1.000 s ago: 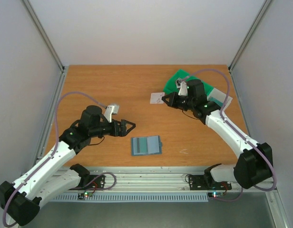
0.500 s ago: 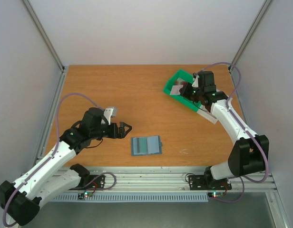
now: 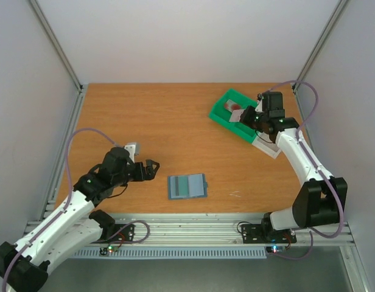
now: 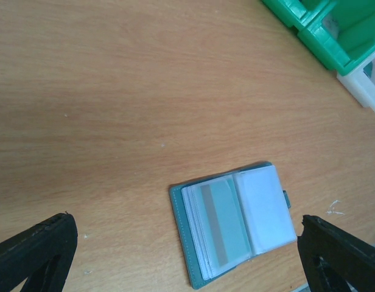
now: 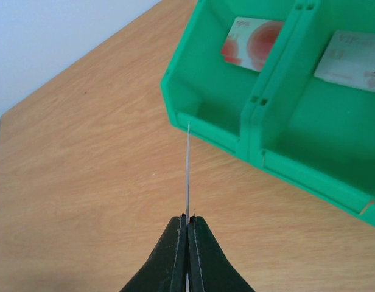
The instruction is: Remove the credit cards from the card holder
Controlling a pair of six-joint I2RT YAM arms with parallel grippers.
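Two credit cards (image 5: 251, 42) lie in the bin (image 5: 224, 131), the right hand (image 5: 187, 225) pinches a third card (image 5: 187, 170) (left hand (image 3: 152, 168) wide), and the card holder (image 4: 233, 222) looks not empty.

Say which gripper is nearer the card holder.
Left. The left gripper hangs open just left of the card holder; the right gripper is far off by the green bin, shut on a card.

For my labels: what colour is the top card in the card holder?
Pale teal with a grey stripe; the left wrist view shows the card best.
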